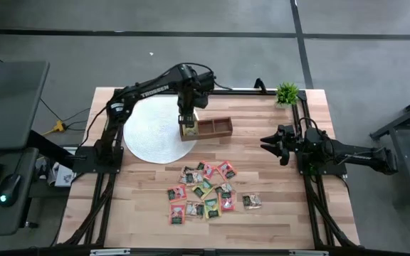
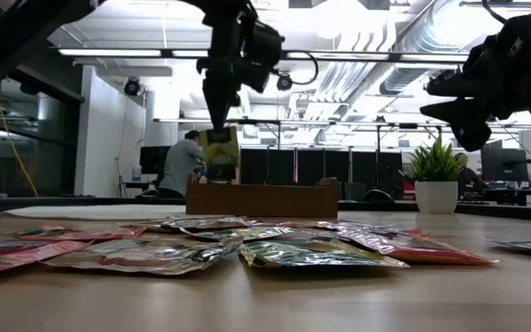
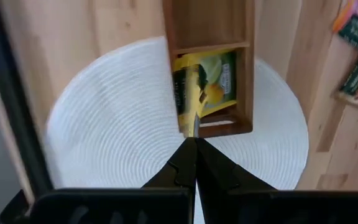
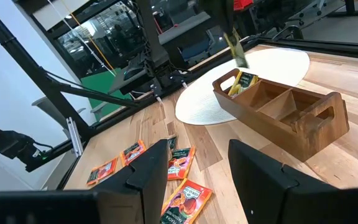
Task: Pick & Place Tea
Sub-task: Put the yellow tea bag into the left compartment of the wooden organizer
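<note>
Left gripper (image 1: 187, 121): directly above the end compartment of the tray; jaws pressed together, pinching the top edge of a yellow tea packet (image 3: 190, 102); packet hanging straight down from the fingertips, lower part at the compartment's mouth
Yellow tea packet: seen from the low view (image 2: 219, 148) dangling upright under the left gripper, just over the tray wall; whether touching the tray floor, cannot tell
Packet in tray (image 3: 219, 78): lying tilted in the same end compartment, right beneath the left gripper, yellow-green with a dark label
Tray (image 1: 223, 126): brown wood, three compartments; one end below the left gripper and resting on the mat; other two compartments stretching away from that gripper toward the right gripper; handle slot in the far end wall (image 4: 319, 115)
Mat (image 1: 148, 131): round, white, woven; under and beside the left gripper, on the worktop (image 1: 283, 206)
Loose tea pile (image 1: 205, 190): green, yellow and pink-red packets scattered flat, overlapping, on the worktop in front of the tray; well apart from the left gripper, farther than the tray from the right gripper; one packet (image 1: 252, 202) slightly off to the side of the pile
Right gripper (image 1: 270, 144): held above the worktop, off to the side of the tray, jaws partly open, nothing between them
Plant (image 1: 287, 93): small, green, white pot, at the worktop's back edge, behind the right gripper
</note>
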Tool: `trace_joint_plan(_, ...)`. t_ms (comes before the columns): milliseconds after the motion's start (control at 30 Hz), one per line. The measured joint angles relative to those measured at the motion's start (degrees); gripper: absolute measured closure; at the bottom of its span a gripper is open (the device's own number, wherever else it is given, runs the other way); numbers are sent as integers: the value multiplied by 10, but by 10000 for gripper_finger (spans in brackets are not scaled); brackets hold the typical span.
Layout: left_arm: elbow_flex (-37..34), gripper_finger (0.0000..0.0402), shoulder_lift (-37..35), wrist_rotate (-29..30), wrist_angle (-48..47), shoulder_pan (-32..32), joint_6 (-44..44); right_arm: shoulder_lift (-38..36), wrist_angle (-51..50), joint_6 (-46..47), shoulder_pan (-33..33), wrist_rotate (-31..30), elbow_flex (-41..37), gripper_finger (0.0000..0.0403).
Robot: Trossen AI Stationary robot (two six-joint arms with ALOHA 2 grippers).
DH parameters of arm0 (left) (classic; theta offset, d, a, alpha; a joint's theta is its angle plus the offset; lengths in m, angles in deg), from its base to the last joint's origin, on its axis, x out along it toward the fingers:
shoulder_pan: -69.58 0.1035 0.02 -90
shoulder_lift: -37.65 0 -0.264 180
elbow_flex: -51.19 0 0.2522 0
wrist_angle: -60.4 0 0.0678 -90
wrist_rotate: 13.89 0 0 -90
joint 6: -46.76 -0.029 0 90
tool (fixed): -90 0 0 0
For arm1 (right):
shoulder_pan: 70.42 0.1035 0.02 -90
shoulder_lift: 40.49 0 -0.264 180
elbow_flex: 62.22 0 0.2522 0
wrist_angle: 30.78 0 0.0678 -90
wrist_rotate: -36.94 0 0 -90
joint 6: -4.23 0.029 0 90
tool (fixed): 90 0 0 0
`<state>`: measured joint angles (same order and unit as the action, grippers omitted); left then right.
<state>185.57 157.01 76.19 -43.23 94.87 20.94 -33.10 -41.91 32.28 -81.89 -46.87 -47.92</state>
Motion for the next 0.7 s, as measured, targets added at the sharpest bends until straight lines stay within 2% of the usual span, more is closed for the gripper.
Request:
trace_joint_plan(267,0,401,20,-14,-2,2,-34,0,0,0,0,0,0,238)
trace_joint_plan(467,-4,401,48,-56,0,2,-24,0,0,0,0,0,0,238)
trace_joint_plan(700,-2,401,60,-57,3,2,-12,0,1,0,0,0,0,238)
